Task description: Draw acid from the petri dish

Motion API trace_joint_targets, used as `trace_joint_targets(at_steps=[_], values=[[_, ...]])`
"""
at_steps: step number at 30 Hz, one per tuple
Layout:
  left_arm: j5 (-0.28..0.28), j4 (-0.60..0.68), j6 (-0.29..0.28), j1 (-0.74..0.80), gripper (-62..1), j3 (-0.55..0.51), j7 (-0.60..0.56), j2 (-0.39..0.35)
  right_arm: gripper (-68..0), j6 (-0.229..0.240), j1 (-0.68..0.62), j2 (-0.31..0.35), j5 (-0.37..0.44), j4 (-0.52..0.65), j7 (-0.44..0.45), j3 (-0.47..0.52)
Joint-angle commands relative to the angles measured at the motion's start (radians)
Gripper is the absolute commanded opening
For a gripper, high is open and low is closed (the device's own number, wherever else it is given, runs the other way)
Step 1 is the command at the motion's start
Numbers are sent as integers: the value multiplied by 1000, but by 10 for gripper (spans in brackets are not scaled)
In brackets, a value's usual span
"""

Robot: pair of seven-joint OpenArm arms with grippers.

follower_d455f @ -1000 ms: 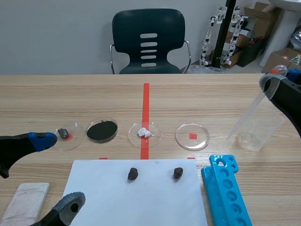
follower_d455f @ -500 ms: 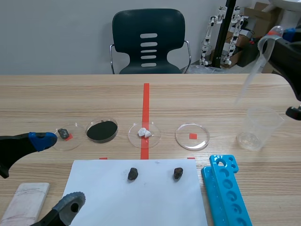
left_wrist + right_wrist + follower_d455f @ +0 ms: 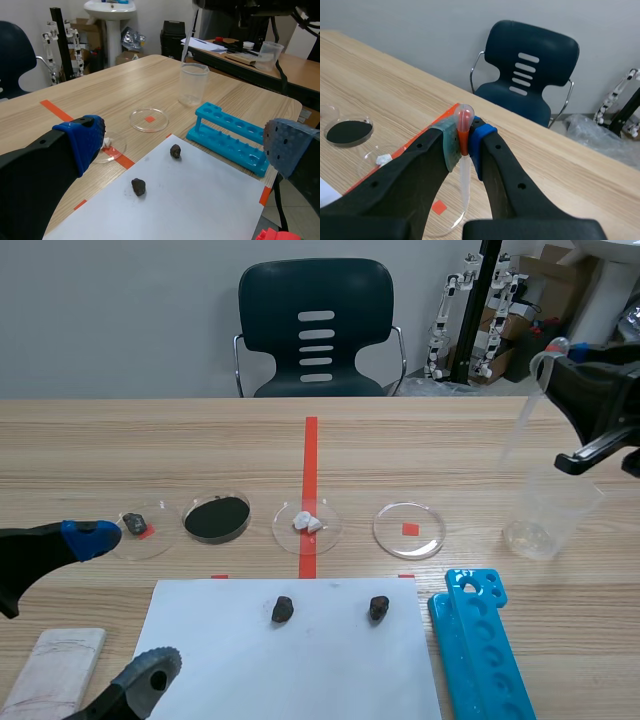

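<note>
right gripper (image 3: 463,136) is clamped on the clear plastic pipette (image 3: 524,405), high beside the clear plastic beaker (image 3: 545,515); carry it over the clear round petri dish (image 3: 409,529) just right of the red centre tape and lower it tip-first, kept upright.

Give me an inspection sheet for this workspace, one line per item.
Surface: light wooden table, orange-red tape marks.
Job's things: clear plastic pipette, held; clear round petri dish, liquid not discernible.
Clutter: clear plastic beaker; blue test-tube rack; white paper sheet bearing two dark stones; three more dishes; pale block.
Grippers: left gripper open; right gripper shut on pipette, raised.
Cables: nothing seen on the table.
Surroundings: dark plastic chair, cardboard boxes.
</note>
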Motion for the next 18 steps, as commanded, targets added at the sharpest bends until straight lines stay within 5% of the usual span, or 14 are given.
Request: trace_joint_targets(at_steps=[1,18], values=[[-10,12,-2,2,14,-3,-15,5,-669,0,42,-10,5,-16,15,-12],[-10,12,-2,2,14,-3,-15,5,-669,8,251,-148,-111,-222,15,-184]])
